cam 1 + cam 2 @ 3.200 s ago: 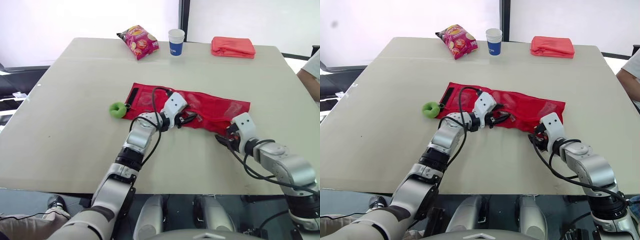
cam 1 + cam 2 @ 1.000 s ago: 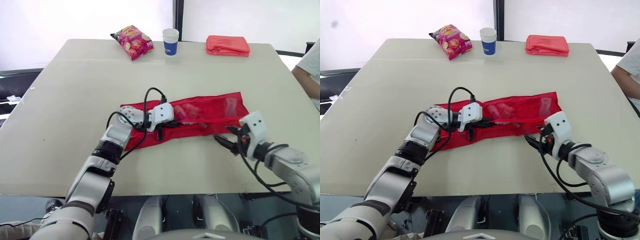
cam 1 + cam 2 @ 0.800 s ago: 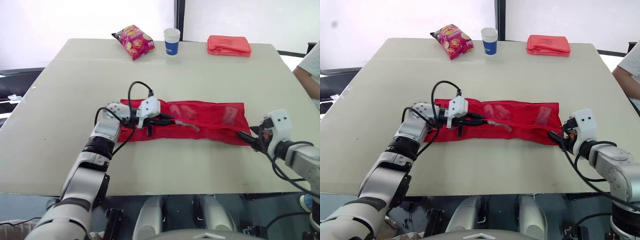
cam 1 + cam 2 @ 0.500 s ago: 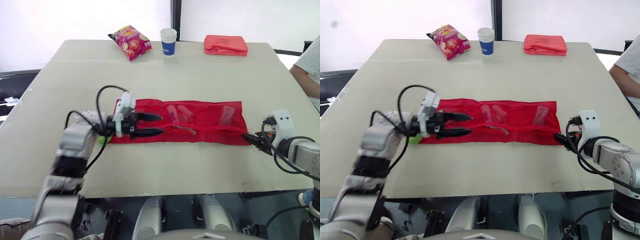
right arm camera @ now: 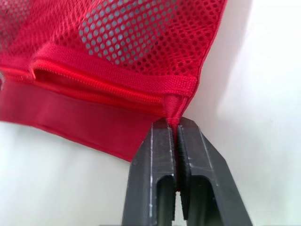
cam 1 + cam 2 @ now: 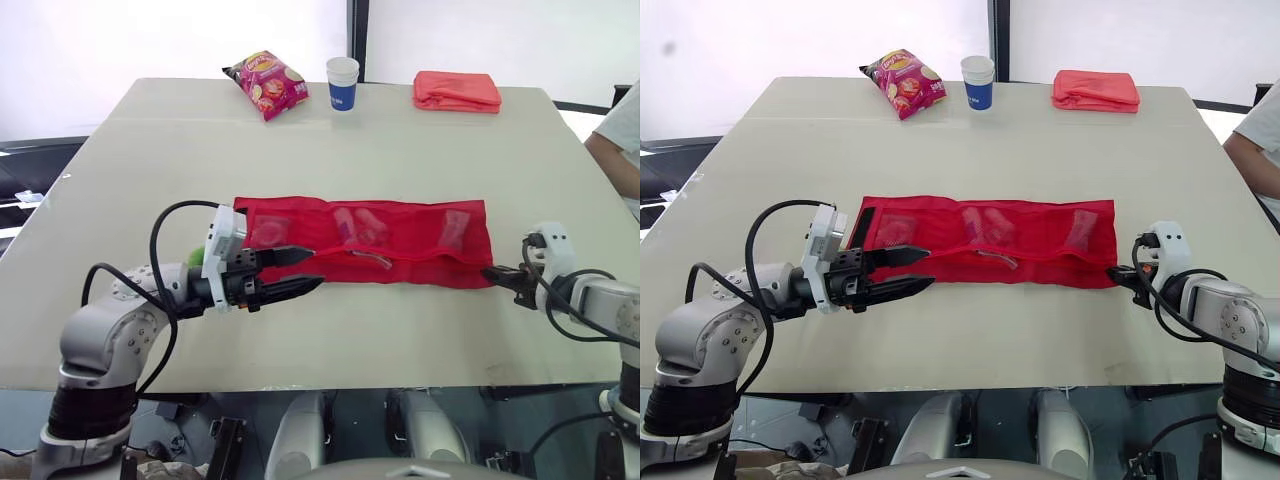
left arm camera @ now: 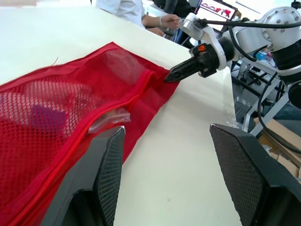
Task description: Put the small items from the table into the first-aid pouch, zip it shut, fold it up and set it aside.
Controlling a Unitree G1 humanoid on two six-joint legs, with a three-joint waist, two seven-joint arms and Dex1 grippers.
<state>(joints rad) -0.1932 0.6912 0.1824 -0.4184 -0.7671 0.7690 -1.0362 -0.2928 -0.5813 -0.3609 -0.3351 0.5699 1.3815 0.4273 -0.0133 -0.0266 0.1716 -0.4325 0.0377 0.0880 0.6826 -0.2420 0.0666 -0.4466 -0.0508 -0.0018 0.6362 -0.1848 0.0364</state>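
Observation:
The red mesh first-aid pouch [image 6: 400, 238] lies spread flat across the middle of the table. Small items show through its mesh, and a clear packet [image 6: 372, 260] pokes out at the zipper line. My left gripper [image 6: 312, 268] hovers open over the pouch's near left part, with nothing between its fingers [image 7: 109, 172]. My right gripper [image 5: 175, 129] is shut on the fabric tab at the pouch's right end [image 6: 490, 272]. A green item [image 6: 194, 257] sits by the pouch's left end, partly hidden behind my left arm.
At the far edge stand a crisp bag [image 6: 266, 83], a paper cup [image 6: 342, 82] and a folded red cloth [image 6: 456, 90]. A person's arm [image 6: 615, 140] shows at the right edge. Bare tabletop [image 6: 400, 330] lies between the pouch and the near edge.
My left gripper rose from the pouch and drew back to the near left. My right gripper closed on the pouch's right end. The pouch now lies stretched flat.

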